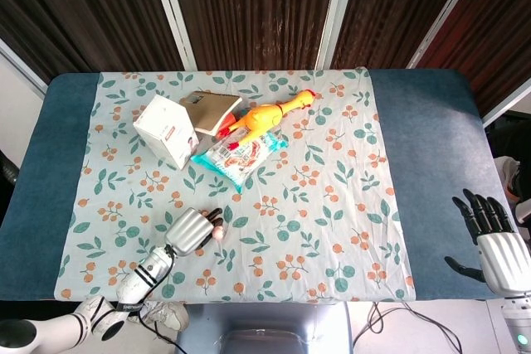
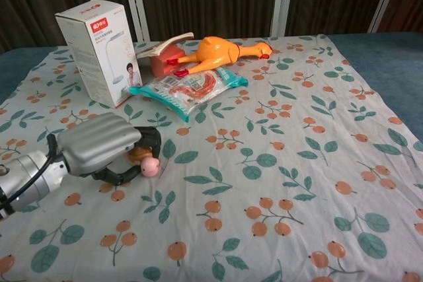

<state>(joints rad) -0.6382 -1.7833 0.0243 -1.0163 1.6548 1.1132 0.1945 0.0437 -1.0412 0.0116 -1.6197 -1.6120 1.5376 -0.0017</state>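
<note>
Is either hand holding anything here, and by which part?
The left hand grips a small pink and brown toy by its brown end, its pink end sticking out. The right hand holds nothing, fingers spread.
</note>
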